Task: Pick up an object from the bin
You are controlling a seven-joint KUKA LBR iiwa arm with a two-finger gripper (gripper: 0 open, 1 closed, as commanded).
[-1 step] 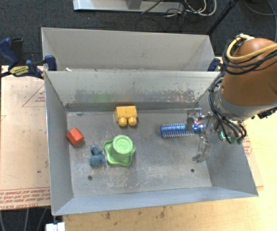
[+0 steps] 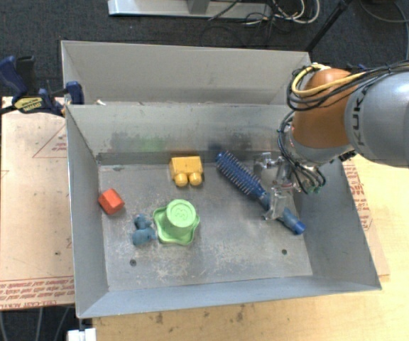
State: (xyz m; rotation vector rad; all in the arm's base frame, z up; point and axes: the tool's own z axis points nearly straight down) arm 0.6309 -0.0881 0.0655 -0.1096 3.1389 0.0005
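Observation:
My gripper (image 2: pixel 275 203) reaches down into the right half of the bin, right at the handle of a blue brush (image 2: pixel 240 175). The brush lies slantwise, with its bristled head toward the back and middle of the bin and its handle end poking out at the lower right of the gripper. The gripper's metal body covers the middle of the handle. The view does not settle whether the brush is gripped or merely touched.
A yellow block with two round knobs (image 2: pixel 187 170) lies left of the brush head. Farther left are a green round cup-like piece (image 2: pixel 176 222), a small blue figure (image 2: pixel 143 231) and an orange-red cube (image 2: pixel 110 202). The arm and its orange cover hang over the bin's right wall.

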